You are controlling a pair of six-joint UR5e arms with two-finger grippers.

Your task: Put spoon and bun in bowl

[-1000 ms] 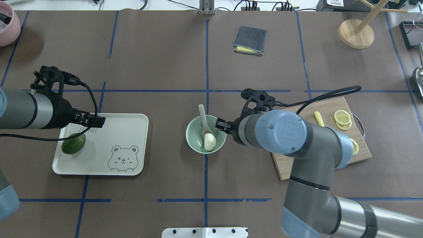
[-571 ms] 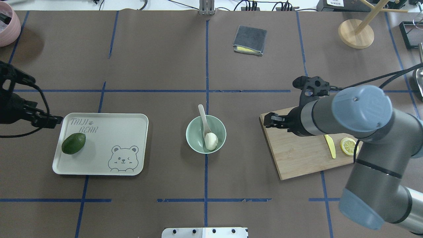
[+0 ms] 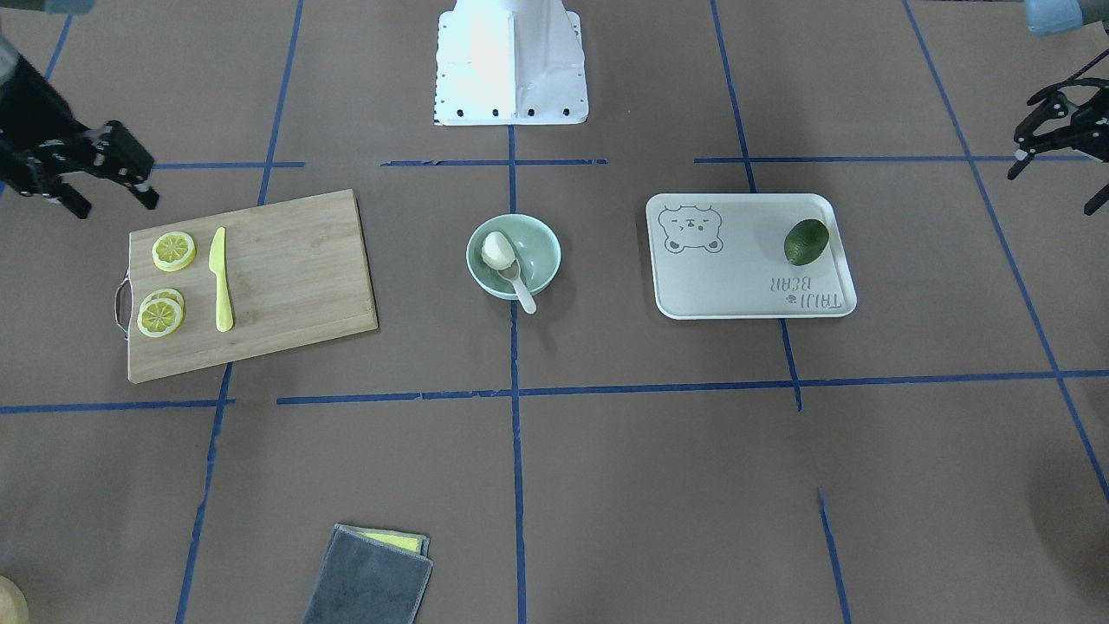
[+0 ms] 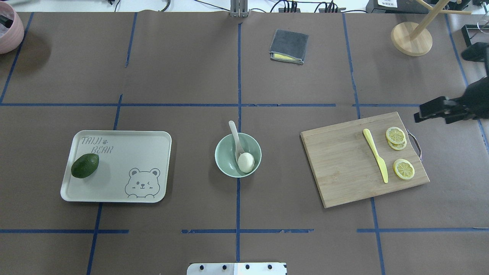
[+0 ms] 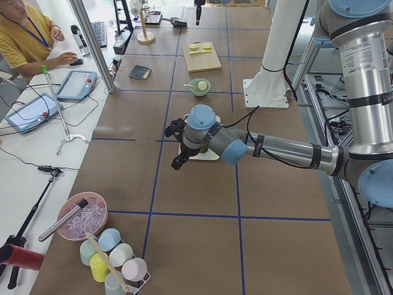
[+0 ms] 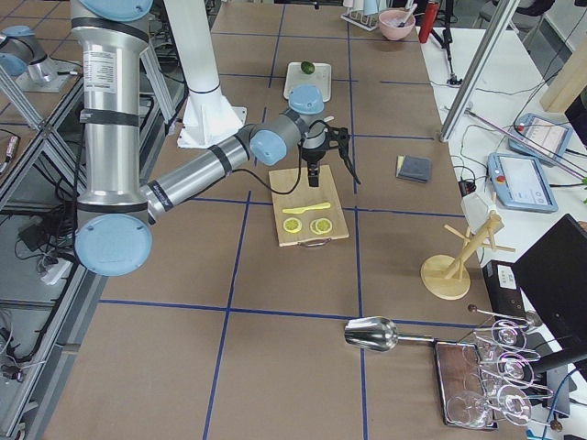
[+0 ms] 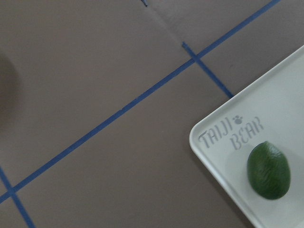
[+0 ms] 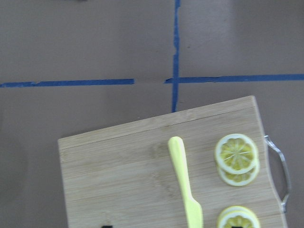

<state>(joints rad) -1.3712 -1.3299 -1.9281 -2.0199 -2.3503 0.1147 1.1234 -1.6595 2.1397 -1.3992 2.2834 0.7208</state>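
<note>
The pale mint-green bowl (image 4: 220, 152) stands at the table's middle. The white bun (image 4: 245, 162) lies inside it. The cream-white spoon (image 4: 234, 133) rests in the bowl beside the bun, its handle sticking out over the far rim. The bowl (image 3: 546, 251), bun (image 3: 496, 249) and spoon (image 3: 523, 293) also show in the front-facing view. My right gripper (image 4: 417, 112) is open and empty, beyond the cutting board's right end. My left gripper (image 3: 1053, 184) is open and empty, well to the left of the tray, out of the overhead view.
A white tray (image 4: 145, 152) with a dark green avocado (image 4: 85, 165) lies left of the bowl. A wooden cutting board (image 4: 340, 168) with a yellow knife (image 4: 376, 159) and lemon slices (image 4: 395, 136) lies right. A grey cloth (image 4: 289, 46) lies at the back, with a wooden stand (image 4: 411, 38) at back right.
My right gripper has pulled away from the bowl to the right, past the cutting board. My left gripper has moved left off the tray and out of the overhead view. Bun and spoon stay in the bowl.
</note>
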